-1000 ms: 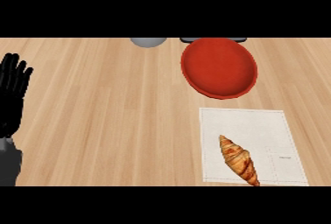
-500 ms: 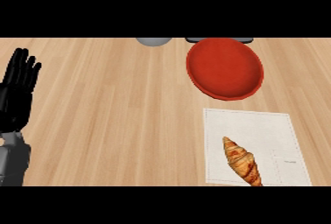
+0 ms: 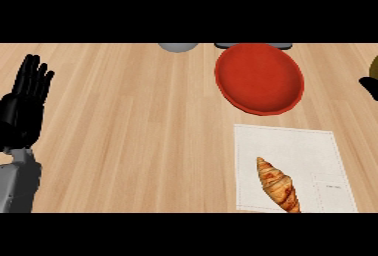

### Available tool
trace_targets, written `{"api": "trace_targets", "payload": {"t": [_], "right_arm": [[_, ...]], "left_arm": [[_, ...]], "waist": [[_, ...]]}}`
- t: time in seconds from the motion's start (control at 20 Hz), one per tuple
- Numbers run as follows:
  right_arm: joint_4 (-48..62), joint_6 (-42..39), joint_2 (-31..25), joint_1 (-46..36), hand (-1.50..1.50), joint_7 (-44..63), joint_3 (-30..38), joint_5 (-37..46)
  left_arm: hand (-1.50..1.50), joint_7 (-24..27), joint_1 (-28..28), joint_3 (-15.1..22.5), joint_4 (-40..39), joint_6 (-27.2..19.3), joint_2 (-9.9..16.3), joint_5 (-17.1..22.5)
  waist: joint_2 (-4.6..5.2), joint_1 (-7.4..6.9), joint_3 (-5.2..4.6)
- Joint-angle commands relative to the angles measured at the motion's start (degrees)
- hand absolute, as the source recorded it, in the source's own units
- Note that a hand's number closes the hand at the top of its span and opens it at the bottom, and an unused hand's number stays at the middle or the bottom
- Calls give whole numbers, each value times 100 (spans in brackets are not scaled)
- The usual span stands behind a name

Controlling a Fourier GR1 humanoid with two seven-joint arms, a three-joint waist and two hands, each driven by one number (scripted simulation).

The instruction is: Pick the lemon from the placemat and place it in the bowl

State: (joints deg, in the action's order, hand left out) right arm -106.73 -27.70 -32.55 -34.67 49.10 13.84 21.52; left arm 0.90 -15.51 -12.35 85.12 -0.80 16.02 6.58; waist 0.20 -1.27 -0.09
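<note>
Left hand upright at left edge, fingers straight and open, holding nothing, resting. Croissant, no lemon, lies on placemat at lower right. Red bowl just beyond the placemat on the table.

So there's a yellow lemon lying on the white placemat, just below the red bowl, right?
Not quite: the head view shows a golden-brown croissant, not a lemon, lying on the white placemat. The rest holds: the placemat sits just below the red bowl.
</note>
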Motion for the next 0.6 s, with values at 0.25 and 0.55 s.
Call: {"api": "trace_targets", "payload": {"t": [0.25, 0.55], "right_arm": [[2248, 807, 863, -1261, 150, -238, -1031, 905], [3572, 1843, 1452, -1223, 150, -974, -1522, 1782]], "left_arm": [[0, -335, -110, -10, 169, 97, 84, 107], [0, -29, -100, -1, -30, -30, -24, -58]], "waist": [[5, -8, 7], [12, 9, 9]]}}
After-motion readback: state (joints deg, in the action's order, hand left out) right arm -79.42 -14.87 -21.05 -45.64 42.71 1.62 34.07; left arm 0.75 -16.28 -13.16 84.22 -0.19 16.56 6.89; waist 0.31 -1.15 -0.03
